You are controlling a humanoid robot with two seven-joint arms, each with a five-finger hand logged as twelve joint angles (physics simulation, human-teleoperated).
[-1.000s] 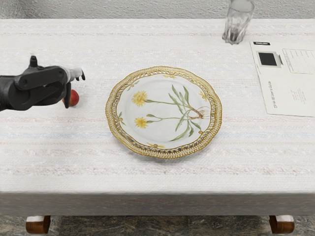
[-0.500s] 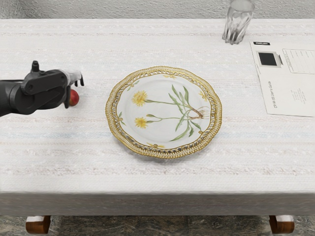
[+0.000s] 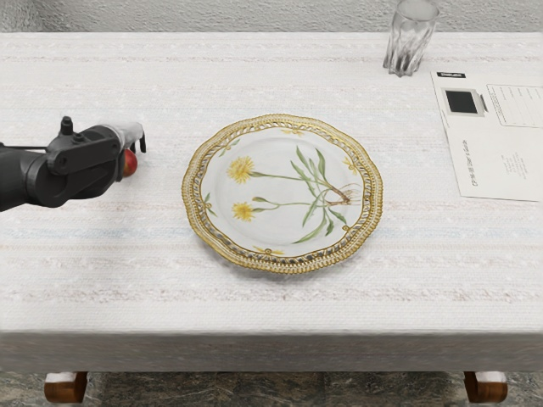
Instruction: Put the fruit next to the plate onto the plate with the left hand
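Your left robot hand [image 3: 92,161] hangs over the left of the surface [image 3: 127,263]. You cannot tell whether it grips the red fruit [image 3: 131,161] peeking out at its right edge, left of the plate [image 3: 197,193] and apart from it. A glass [image 3: 410,36] and a paper [image 3: 501,157] sit far right.

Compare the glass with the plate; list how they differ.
The glass is clear and plain; the plate is white with yellow flowers and a gold rim. The glass stands tall at the far edge of the table; the plate lies flat and wide near the middle. Both rest on the table.
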